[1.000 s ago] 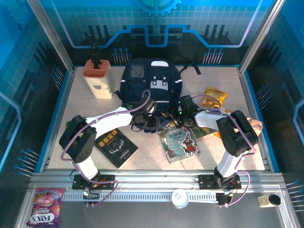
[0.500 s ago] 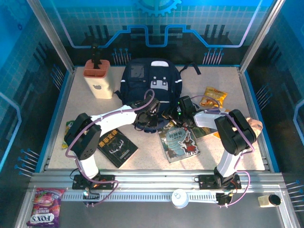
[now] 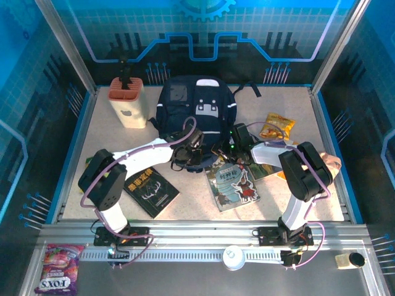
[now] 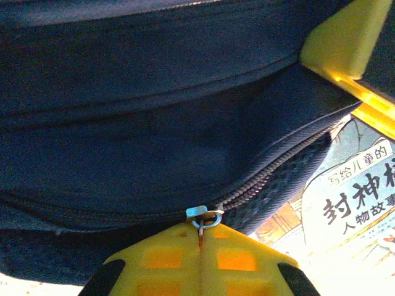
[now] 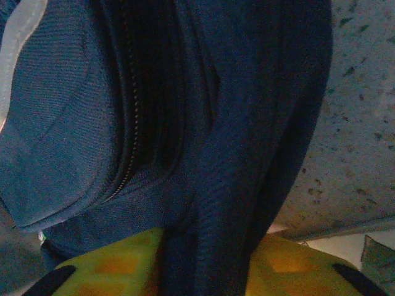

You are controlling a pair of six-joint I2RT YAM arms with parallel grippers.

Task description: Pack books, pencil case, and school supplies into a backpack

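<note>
The navy backpack [image 3: 196, 105] lies at the back middle of the table, its lower edge toward me. At that edge my left gripper [image 3: 195, 150] is shut on the metal zipper pull [image 4: 203, 217], pinched between its yellow fingers [image 4: 160, 259]; the zipper is partly undone to the right. My right gripper [image 3: 226, 147] is just to the right, its fingers [image 5: 111, 262] closed on either side of a fold of backpack [image 5: 234, 154] fabric. Of the books, a black one [image 3: 150, 190] lies front left. A teal-grey one [image 3: 233, 185] with a red figure lies front middle, and its cover [image 4: 358, 203] is also in the left wrist view.
A beige holder with a terracotta top [image 3: 128, 102] stands at the back left. A yellow-orange snack packet [image 3: 276, 126] lies at the right. A purple sweets bag [image 3: 58, 268] sits outside the table at the front left. Glass walls close in the table on three sides.
My left gripper has shut on the zipper pull. My right gripper's fingers have narrowed onto the backpack fabric. Both arms shifted only slightly at the bag's lower edge.
</note>
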